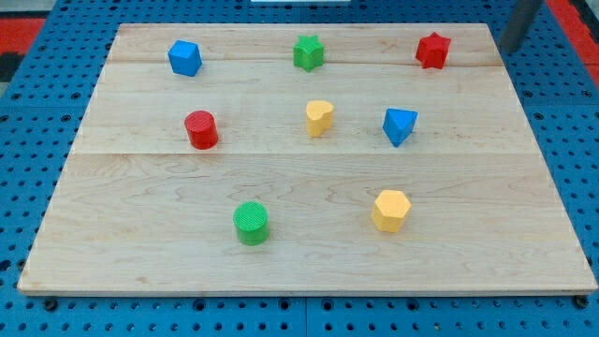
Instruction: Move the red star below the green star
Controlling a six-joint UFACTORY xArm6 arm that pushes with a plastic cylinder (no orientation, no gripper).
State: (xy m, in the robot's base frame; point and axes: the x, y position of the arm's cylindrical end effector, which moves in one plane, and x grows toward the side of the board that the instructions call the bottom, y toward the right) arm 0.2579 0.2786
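Observation:
The red star (432, 50) lies near the board's top right. The green star (308, 52) lies at the top middle, well to the left of the red star. My rod enters at the view's top right corner, and my tip (509, 49) sits at the board's right edge, to the right of the red star and apart from it.
A blue cube (184, 57) at top left. A red cylinder (201, 129), a yellow heart-like block (319, 118) and a blue block (400, 125) in the middle row. A green cylinder (251, 223) and a yellow hexagon (391, 210) lower down. The wooden board (112, 243) rests on blue pegboard.

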